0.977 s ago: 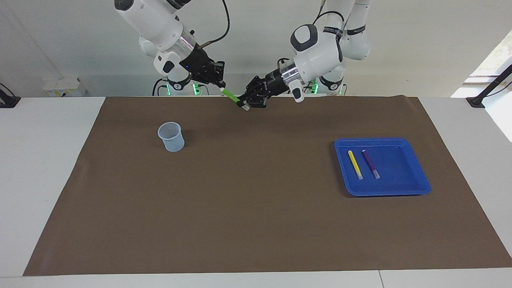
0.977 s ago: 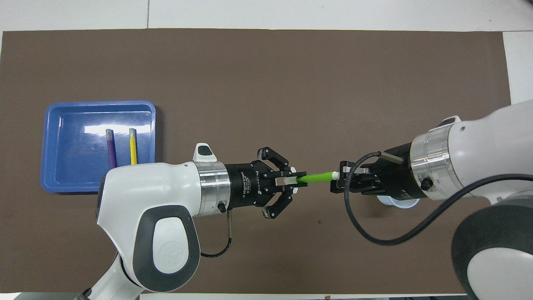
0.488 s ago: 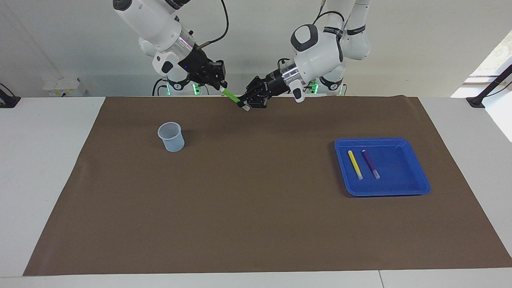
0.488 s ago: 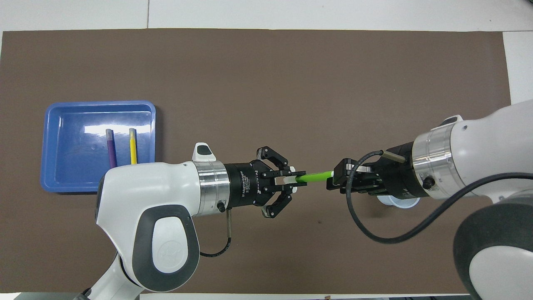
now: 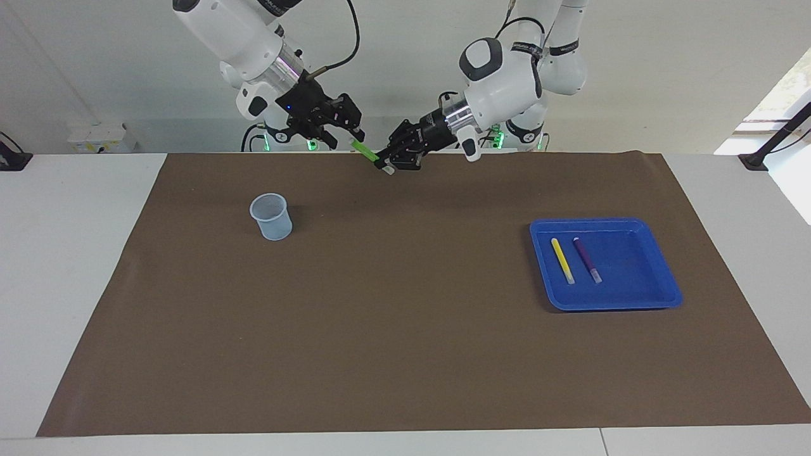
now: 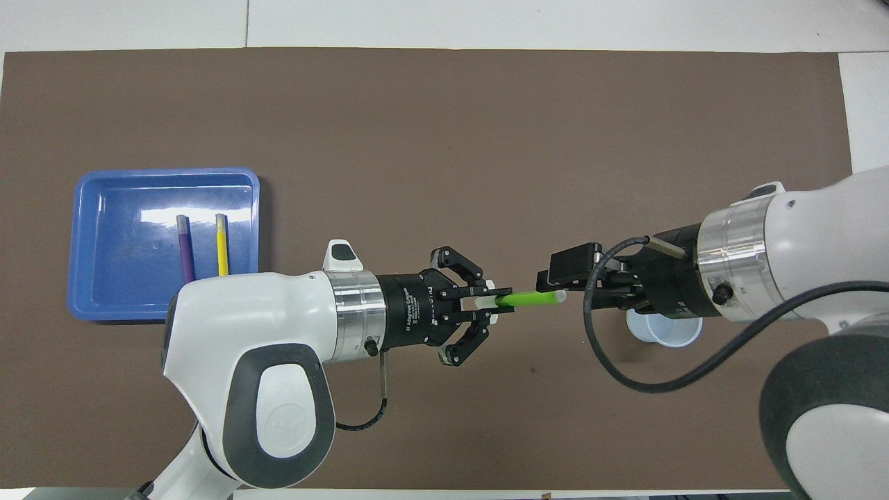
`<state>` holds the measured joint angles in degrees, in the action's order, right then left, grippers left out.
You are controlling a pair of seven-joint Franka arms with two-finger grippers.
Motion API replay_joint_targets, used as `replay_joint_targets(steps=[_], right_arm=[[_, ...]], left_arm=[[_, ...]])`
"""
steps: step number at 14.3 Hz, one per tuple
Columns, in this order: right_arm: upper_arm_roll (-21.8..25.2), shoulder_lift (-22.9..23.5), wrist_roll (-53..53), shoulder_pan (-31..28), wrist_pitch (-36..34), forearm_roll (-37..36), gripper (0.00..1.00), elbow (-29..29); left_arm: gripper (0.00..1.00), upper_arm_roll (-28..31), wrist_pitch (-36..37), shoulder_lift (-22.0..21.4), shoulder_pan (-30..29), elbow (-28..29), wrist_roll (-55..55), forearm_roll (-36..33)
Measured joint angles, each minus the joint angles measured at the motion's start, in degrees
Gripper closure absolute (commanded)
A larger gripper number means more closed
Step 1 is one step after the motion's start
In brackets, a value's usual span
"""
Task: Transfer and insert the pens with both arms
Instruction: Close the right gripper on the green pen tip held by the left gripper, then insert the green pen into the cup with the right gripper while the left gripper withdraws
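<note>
Slim green plastic pen [image 6: 529,298] is gripped by the closed left hand [image 6: 501,301] high above the middle of the worktop; the right hand [image 6: 555,281], fingers parted, is tilted steeply down at its free tip.

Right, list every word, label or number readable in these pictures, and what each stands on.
"2F Adaptive Gripper": white print on the black two-finger left gripper, partly guessed.
Finer lines beneath it: too small to read.
Embossed emblem on the white left arm's grey cap: unreadable.
Nothing else bears text.
</note>
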<state>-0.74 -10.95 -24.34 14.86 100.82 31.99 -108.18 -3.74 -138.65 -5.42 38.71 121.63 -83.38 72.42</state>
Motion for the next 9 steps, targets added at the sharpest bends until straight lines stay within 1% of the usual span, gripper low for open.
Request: replay_joint_targets(steps=[2,3,4,6,7,8,9], right_arm=[[-0.09,0.0,0.0,0.1,0.0,0.0,0.35,-0.17],[-0.19,0.0,0.0,0.14,0.0,0.0,0.4,-0.29],[-0.25,0.0,0.0,0.23,0.0,0.0,0.52,-0.37],[-0.33,0.0,0.0,0.34,0.0,0.0,0.83,-0.46],[-0.35,0.0,0.0,0.34,0.01,0.0,0.97,-0.48],[-0.35,0.0,0.0,0.34,0.01,0.0,1.0,-0.5],[-0.37,0.0,0.0,0.38,0.19,0.17,1.0,-0.49]], left_arm=[[1.0,0.0,0.0,0.0,0.0,0.0,0.01,0.26],[1.0,0.01,0.0,0.0,0.0,0.0,0.01,0.31],[1.0,0.03,0.0,0.0,0.0,0.0,0.01,0.34],[1.0,0.06,-0.02,-0.01,0.0,0.0,0.02,0.7],[1.0,0.06,-0.07,-0.01,0.0,0.0,0.03,0.89],[1.0,0.07,-0.14,-0.01,0.0,0.0,0.03,0.97],[1.0,0.03,-0.16,0.0,0.01,0.03,0.03,0.98]])
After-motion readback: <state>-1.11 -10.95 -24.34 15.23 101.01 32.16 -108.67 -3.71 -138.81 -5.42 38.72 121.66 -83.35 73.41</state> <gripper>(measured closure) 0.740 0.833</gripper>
